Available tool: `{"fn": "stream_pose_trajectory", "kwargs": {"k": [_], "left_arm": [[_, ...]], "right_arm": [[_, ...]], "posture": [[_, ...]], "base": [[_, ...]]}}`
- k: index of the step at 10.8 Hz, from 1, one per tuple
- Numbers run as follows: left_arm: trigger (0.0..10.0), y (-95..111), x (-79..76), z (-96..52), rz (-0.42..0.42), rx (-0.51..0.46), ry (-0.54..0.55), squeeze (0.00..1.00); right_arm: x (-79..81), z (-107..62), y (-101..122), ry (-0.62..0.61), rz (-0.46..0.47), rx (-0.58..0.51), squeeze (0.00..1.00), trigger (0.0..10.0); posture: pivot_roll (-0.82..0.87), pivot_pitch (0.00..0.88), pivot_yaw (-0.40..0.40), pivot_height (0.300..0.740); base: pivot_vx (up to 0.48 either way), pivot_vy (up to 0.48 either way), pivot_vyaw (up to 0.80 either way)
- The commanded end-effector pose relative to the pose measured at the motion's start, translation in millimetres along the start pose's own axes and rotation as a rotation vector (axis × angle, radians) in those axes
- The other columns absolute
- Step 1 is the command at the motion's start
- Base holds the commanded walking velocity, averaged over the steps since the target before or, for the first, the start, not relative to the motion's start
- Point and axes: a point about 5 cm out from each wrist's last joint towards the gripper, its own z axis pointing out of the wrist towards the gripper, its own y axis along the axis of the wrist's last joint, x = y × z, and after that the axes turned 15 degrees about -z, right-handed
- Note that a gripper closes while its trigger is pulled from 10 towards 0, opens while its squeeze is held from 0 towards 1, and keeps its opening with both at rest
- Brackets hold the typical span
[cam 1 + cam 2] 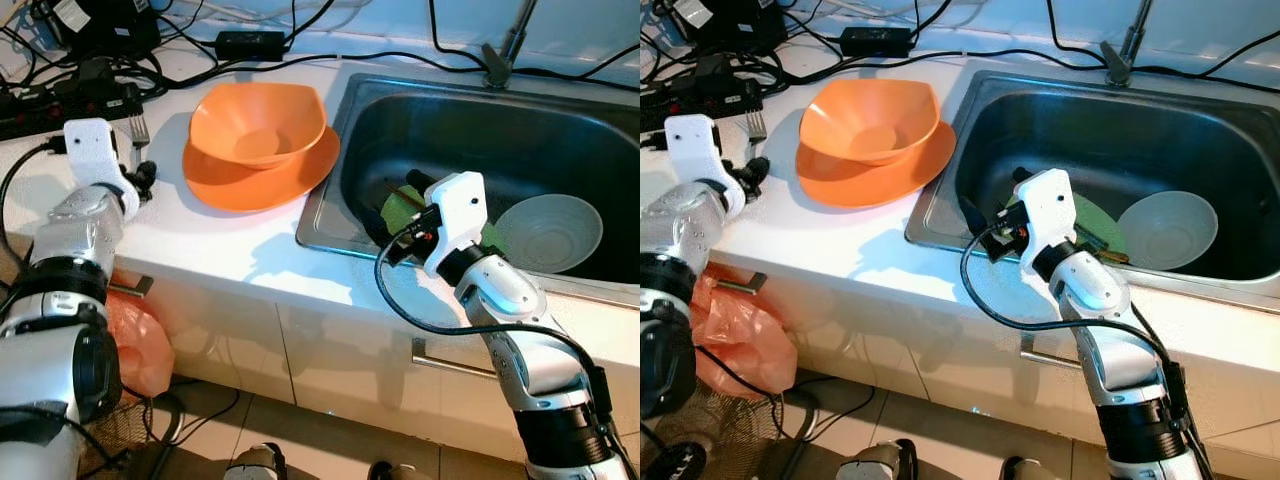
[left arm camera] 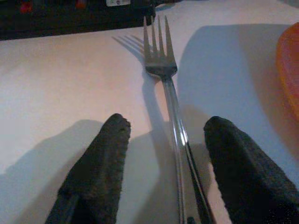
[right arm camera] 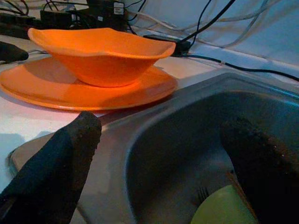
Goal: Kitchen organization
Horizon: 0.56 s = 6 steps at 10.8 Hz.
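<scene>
A steel fork lies on the white counter, left of an orange bowl stacked on an orange plate. My left gripper is low over the counter and open, with the fork's handle running between its fingers without touching them. My right gripper is open, one finger over the sink's left rim and the other over the steel sink. Down in the sink lie a green plate and a pale bowl. Beside the green plate, small fork tines show faintly.
A black power strip and tangled cables crowd the back left of the counter, close behind the fork. The faucet stands behind the sink. An orange plastic bag hangs below the counter edge by a cabinet handle.
</scene>
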Motion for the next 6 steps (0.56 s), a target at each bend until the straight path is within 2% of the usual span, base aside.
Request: {"fn": "stream_pose_trajectory", "kwargs": {"k": [1, 4, 5, 6], "left_arm": [[10.0, 2.5, -2.6, 1.1, 0.005, 0.008, -0.013, 1.0], [10.0, -5.7, -4.1, 3.1, 0.021, 0.065, -0.004, 1.0], [10.0, -7.9, -1.6, 2.9, 0.013, 0.08, 0.0, 0.92], [0.0, -13.4, 0.6, 2.4, -0.002, 0.116, -0.014, 0.0]], "right_arm": [[1.2, -2.9, 1.2, -0.004, -0.005, 0.005, 0.62, 10.0], [3.1, -7.9, 0.8, -0.018, 0.004, 0.016, 0.62, 10.0], [3.3, -9.7, 0.7, -0.023, 0.007, 0.02, 0.62, 10.0], [3.7, -11.4, 0.1, -0.027, 0.01, 0.026, 0.62, 10.0]], "posture": [[0.11, 0.155, 0.082, 0.74], [0.1, 0.169, 0.098, 0.74], [0.1, 0.173, 0.101, 0.74], [0.1, 0.178, 0.108, 0.74]], "base": [[0.0, 0.0, 0.0], [0.0, 0.0, 0.0], [0.0, 0.0, 0.0], [0.0, 0.0, 0.0]]}}
